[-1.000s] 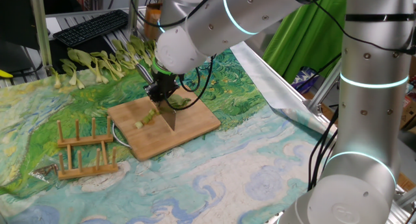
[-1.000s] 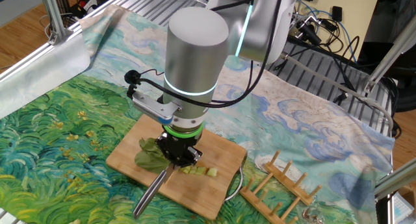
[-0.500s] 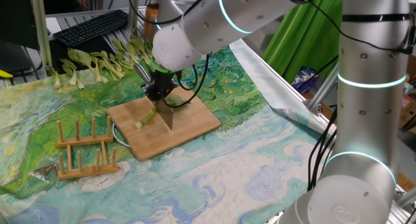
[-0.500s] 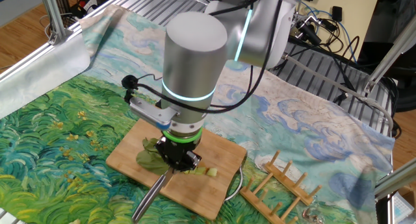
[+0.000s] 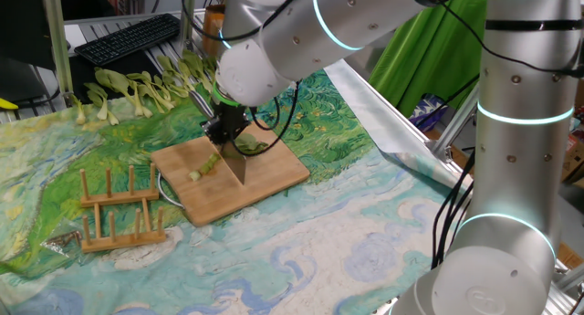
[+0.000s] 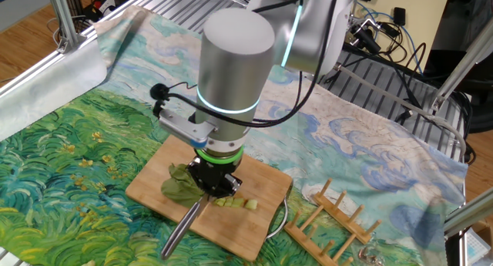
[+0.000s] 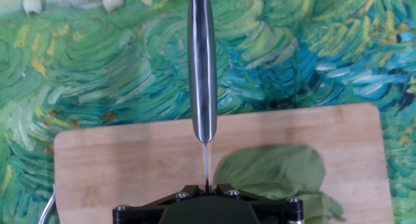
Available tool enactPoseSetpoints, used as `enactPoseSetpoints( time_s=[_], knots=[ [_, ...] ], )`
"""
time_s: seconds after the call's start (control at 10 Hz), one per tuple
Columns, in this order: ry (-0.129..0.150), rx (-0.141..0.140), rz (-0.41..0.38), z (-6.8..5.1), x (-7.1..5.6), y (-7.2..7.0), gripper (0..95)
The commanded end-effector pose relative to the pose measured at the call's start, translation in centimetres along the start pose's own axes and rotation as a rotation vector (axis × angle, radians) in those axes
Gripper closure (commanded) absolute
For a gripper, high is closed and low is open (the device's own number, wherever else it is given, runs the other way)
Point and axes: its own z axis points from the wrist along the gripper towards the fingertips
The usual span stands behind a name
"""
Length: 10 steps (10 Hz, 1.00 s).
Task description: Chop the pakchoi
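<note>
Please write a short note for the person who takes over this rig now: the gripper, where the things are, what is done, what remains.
Gripper: shut on the knife, pointing down, blade on the board.
Pakchoi: on the board; leafy part uncut beside the blade, several short stalk pieces on the blade's other side.
Done: stalk end chopped.
Left: chop the leafy part.
Nearby: whole pakchoi lined up behind the board, wooden rack beside it.
</note>
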Motion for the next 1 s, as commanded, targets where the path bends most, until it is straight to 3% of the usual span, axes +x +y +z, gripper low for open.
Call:
enactPoseSetpoints(
  time_s=[0.1,0.4,0.8,0.9,1.0],
  knots=[
    [-0.001,-0.004,0.015,0.0,-0.1,-0.2,95.0],
    [0.009,-0.02,0.036,-0.5,0.0,-0.2,95.0],
    [0.014,-0.063,0.08,-0.9,0.0,-0.2,95.0],
    [0.014,-0.089,0.104,-0.9,0.0,-0.1,95.0],
    [0.016,-0.085,0.102,-1.1,-0.1,-0.1,95.0]
  ],
)
